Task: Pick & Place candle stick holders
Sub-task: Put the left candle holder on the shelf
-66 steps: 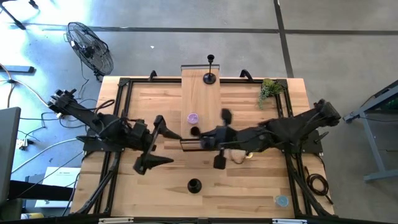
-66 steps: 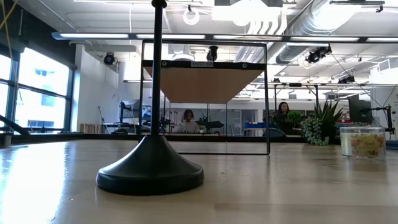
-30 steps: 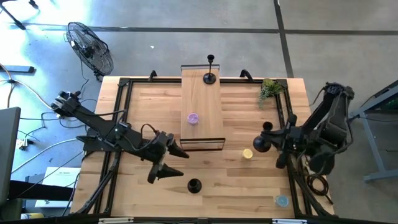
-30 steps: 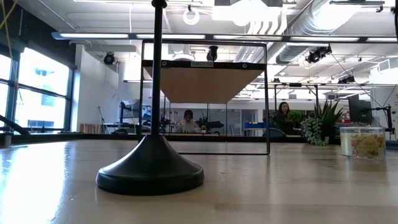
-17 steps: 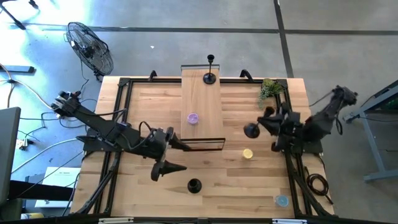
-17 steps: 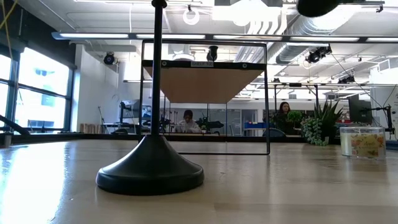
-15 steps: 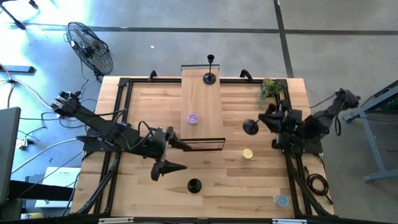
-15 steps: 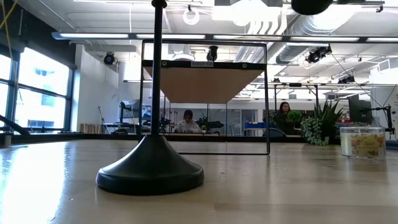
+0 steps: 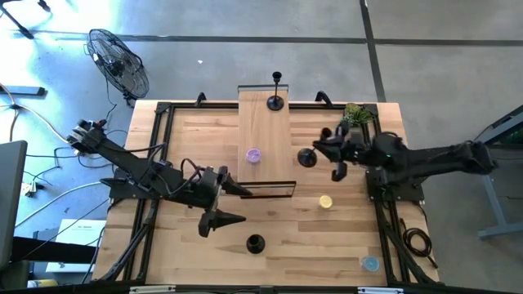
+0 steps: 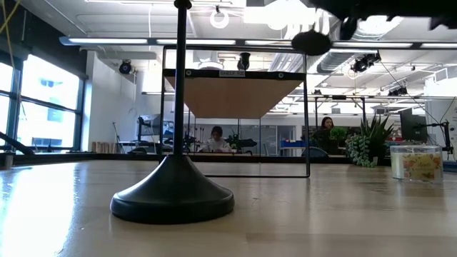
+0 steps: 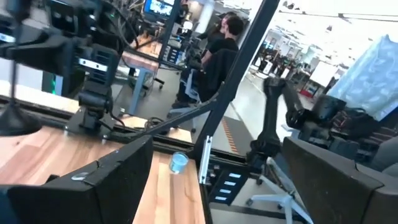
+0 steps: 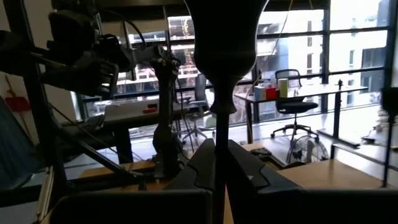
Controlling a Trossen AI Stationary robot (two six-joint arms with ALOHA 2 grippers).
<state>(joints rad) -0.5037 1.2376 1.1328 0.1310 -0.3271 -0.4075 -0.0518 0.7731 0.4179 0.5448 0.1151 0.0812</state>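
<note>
Black candle stick holder [image 9: 308,158] gripped in right pincer [image 9: 333,155] over bare tabletop [image 9: 196,139]; left pincer [image 9: 233,203] open.

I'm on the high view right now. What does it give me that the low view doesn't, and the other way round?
Only the high view: the left gripper open over the table's near left part, the right gripper shut on a candle stick holder, a second holder on the raised wooden board, and the purple, yellow and blue discs.

Only the low view: people in the room behind and a clear container at right.

Both: the near holder, its base looming close in the low view, and the carried holder's base overhead.
</note>
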